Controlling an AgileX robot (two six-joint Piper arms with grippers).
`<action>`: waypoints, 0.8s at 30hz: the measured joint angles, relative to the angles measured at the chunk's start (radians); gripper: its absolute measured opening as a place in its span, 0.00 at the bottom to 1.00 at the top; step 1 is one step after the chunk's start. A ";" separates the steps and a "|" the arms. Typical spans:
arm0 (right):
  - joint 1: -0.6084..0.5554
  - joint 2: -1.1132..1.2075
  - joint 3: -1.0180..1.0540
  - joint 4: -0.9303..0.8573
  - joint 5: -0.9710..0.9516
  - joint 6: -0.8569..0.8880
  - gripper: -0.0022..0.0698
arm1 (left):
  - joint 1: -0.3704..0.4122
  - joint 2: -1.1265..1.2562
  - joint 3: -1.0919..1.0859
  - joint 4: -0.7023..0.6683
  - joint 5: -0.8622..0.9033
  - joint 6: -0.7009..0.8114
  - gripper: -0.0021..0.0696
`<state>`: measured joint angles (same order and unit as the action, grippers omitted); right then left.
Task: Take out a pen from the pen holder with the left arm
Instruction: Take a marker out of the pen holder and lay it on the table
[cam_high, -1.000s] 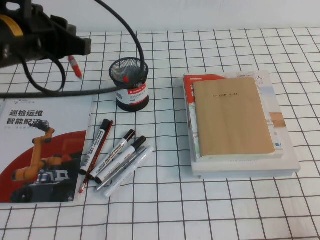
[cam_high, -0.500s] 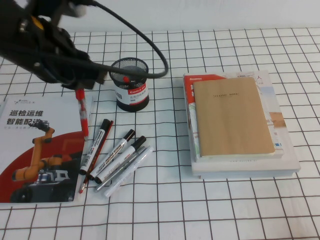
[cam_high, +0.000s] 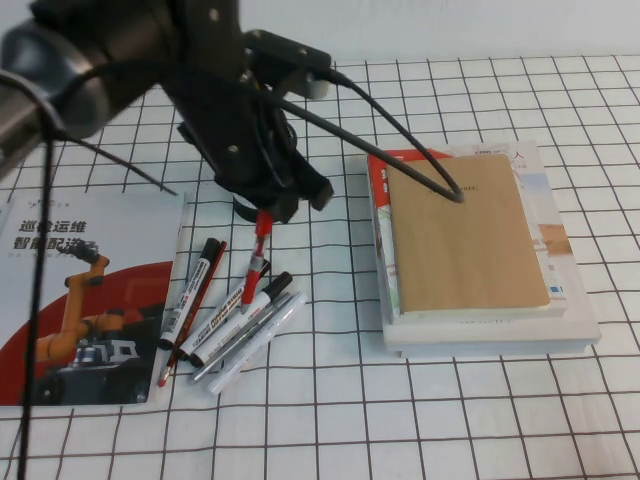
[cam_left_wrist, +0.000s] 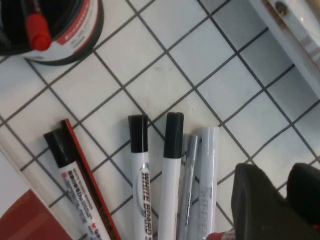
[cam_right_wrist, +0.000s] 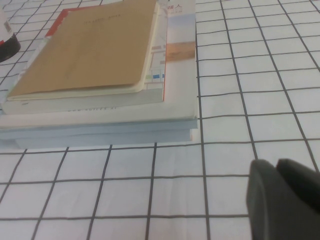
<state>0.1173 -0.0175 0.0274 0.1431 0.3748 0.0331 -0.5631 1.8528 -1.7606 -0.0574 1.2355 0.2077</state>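
Here the left hand (cam_high: 266, 210) pinches a slim red-capped plastic pen (cam_high: 257, 252) over black-capped "WHITE BOARD" markers (cam_left_wrist: 144, 185), near the round red-labelled pen holder (cam_left_wrist: 80, 30). The right hand (cam_right_wrist: 280, 195), pressed together, hovers over the gridded bench (cam_high: 450, 400) beside stacked books (cam_right_wrist: 100, 75).

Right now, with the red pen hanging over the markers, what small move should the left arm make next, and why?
Probably lower slightly and release. The left gripper holds the red pen pointing down over the markers lying on the table, clear of the pen holder. The right gripper sits parked near the book stack.
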 joint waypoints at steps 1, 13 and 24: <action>0.000 0.000 0.000 0.000 0.000 0.000 0.01 | -0.007 0.021 -0.011 0.000 0.000 0.000 0.17; 0.000 0.000 0.000 0.000 0.000 0.000 0.01 | -0.023 0.186 -0.031 -0.036 0.000 0.006 0.17; 0.000 0.000 0.000 0.000 0.000 0.000 0.01 | -0.023 0.255 -0.072 -0.047 -0.028 0.008 0.17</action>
<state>0.1173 -0.0175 0.0274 0.1431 0.3748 0.0331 -0.5865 2.1078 -1.8328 -0.1041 1.2078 0.2161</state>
